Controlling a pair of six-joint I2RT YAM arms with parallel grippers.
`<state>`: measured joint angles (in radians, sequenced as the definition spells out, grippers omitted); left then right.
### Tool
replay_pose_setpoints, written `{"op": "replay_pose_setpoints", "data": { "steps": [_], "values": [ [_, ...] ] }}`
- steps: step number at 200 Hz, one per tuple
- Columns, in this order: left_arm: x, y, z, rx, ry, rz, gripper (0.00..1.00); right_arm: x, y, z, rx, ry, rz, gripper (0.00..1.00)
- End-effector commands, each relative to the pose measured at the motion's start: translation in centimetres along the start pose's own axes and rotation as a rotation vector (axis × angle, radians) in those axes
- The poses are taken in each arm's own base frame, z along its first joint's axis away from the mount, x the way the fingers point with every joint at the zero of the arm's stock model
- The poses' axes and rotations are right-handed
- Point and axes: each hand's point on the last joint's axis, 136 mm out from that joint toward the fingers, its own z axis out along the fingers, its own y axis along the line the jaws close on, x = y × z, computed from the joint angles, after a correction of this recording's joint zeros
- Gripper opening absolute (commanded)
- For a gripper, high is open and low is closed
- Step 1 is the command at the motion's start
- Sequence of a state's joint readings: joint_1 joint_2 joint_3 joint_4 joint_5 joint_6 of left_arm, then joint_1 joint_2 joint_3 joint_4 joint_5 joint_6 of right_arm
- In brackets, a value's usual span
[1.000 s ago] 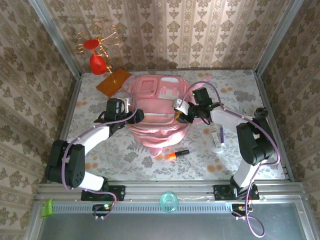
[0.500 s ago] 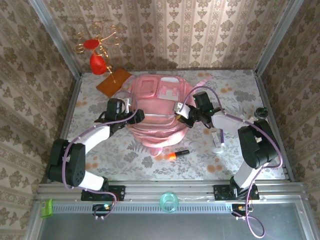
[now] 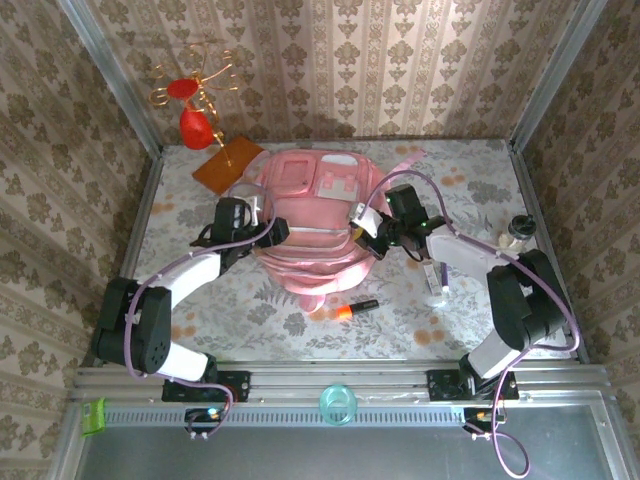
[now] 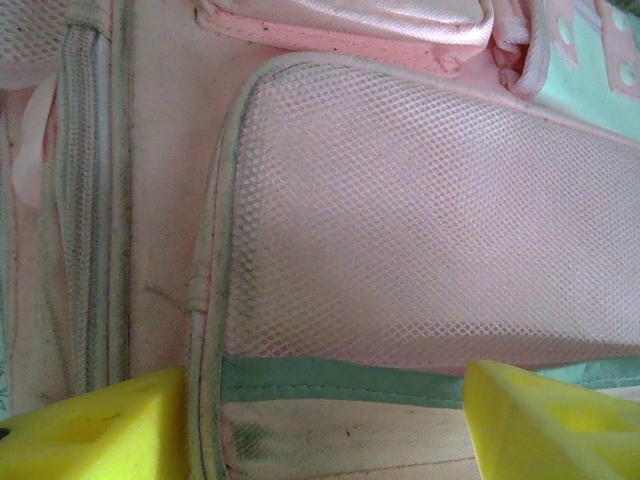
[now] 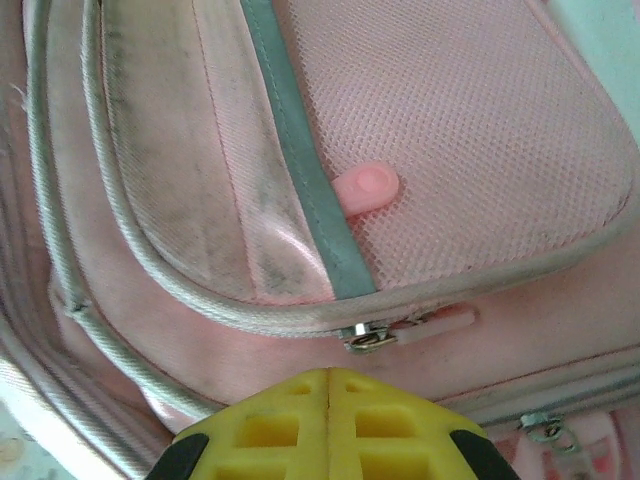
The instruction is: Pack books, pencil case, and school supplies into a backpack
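The pink backpack [image 3: 312, 260] lies flat in the middle of the table. My left gripper [image 3: 270, 236] is at its left flank, open, with its yellow fingers [image 4: 95, 430] spread either side of a mesh pocket [image 4: 420, 220] and its green trim. My right gripper [image 3: 360, 228] rests on the backpack's right side, shut, with nothing visible between its tips [image 5: 328, 415]. A metal zipper pull [image 5: 400, 330] sits just beyond them. The orange-and-black marker [image 3: 352, 308] lies in front of the backpack, and the slim whitish stick [image 3: 440, 272] to its right. The books are out of view.
An orange-brown board [image 3: 227, 160] with a gold wire stand [image 3: 195, 85] sits at the back left. A small bottle [image 3: 517, 230] stands near the right wall. A teal cup [image 3: 338, 403] and a green piece [image 3: 93, 415] rest on the front rail.
My right gripper has slid slightly nearer along the backpack's side, and its elbow has swung out to the right, uncovering the small bottle. The left arm has not moved.
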<state>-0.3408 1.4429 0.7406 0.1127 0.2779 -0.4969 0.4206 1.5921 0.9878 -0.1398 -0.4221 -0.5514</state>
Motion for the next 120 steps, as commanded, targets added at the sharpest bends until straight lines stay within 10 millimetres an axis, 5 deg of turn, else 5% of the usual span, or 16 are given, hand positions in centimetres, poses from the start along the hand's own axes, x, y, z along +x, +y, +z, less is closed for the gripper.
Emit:
{"op": "replay_pose_setpoints", "data": {
  "steps": [1,35,64,120],
  "values": [
    [-0.2,-0.2,0.1,0.009,-0.043,-0.039,0.69,-0.1,1.2,-0.9,0.000,0.047,0.143,0.00],
    [0.0,-0.7,0.1,0.018,-0.040,-0.029,0.69,0.0,0.7,-1.5,0.052,0.019,0.134,0.00],
    [0.0,-0.8,0.0,0.017,-0.037,-0.020,0.69,-1.5,-1.9,-2.5,0.154,-0.068,0.097,0.33],
    [-1.1,-0.4,-1.7,-0.046,-0.088,0.014,0.72,-4.8,-3.5,-1.9,-0.038,-0.146,0.550,0.59]
  ]
}}
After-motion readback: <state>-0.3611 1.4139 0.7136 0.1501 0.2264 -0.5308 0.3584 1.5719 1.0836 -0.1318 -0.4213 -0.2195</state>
